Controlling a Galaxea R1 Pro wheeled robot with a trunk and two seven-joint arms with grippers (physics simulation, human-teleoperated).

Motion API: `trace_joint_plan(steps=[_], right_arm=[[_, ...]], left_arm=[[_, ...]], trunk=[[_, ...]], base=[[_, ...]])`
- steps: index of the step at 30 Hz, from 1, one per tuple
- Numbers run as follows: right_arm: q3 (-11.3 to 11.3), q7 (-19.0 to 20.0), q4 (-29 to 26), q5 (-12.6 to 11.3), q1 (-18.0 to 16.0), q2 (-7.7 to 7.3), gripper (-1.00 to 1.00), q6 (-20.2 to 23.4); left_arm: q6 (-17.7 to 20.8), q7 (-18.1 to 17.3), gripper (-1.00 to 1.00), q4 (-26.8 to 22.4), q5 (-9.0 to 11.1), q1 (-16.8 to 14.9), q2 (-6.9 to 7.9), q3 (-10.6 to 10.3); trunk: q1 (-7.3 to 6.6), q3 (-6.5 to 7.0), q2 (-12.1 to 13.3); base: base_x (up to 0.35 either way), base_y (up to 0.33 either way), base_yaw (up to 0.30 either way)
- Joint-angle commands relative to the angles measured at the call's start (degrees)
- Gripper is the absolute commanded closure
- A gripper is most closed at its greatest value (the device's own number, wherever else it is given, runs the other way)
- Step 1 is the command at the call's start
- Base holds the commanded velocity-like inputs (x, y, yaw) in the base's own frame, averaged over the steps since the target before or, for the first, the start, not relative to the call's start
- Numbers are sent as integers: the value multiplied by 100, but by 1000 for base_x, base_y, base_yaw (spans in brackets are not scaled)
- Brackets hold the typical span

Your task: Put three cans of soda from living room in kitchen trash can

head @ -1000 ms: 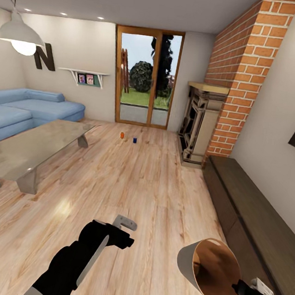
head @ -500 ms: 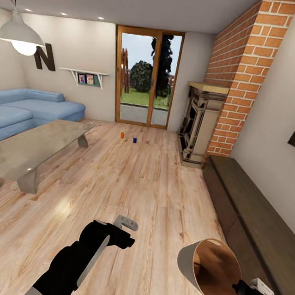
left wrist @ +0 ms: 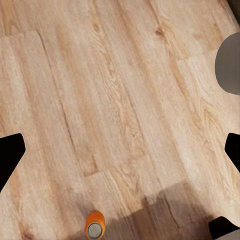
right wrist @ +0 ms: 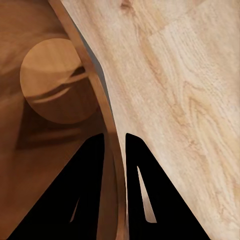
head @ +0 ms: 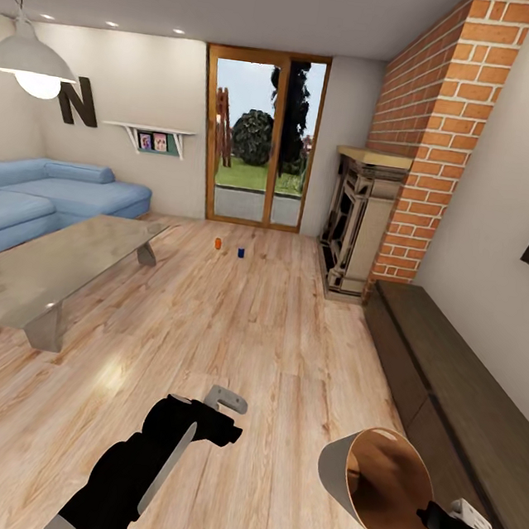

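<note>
Cans: one orange can (head: 218, 243) and one blue can (head: 241, 251) upright on the wood floor (head: 271, 340), just beside each other, far across the living room near the glass doors (head: 259, 139), beyond the far end of the coffee table (head: 47, 269). A further orange can (left wrist: 94, 225) lies on the floor below the left gripper (left wrist: 120, 155), seen from its wrist camera. Bin (head: 376, 484): tilted, mouth turned toward the head camera, tan inside showing and nothing in it; carried off the floor by the right gripper (right wrist: 115, 137), fingers pinched over the rim, one inside and one outside the wall. Judged reason: the bin is brought to the cans so they can be dropped in on the spot. Left gripper: jaws spread wide, holding nothing, pointed down at the floor, apparently kept free for picking. Surroundings: blue sofa (head: 48, 194) along the left wall, brick fireplace (head: 361, 227) at right, dark low cabinet (head: 456, 398) along the right wall.
</note>
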Motion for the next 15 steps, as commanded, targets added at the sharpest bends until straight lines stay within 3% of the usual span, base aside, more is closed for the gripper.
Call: trace_joint_plan(steps=[1,15], right_arm=[[-33,36,-4,-113,-4,0,100,29],[-13,36,-4,-113,-4,7,100,27]], left_arm=[[0,0,-100,-1,1,1,0,0],[151,-8,-100,113,-21,-70,-43,1]], trunk=[[0,1,0],[0,1,0]], base=[[13,-2,0],[2,0,0]])
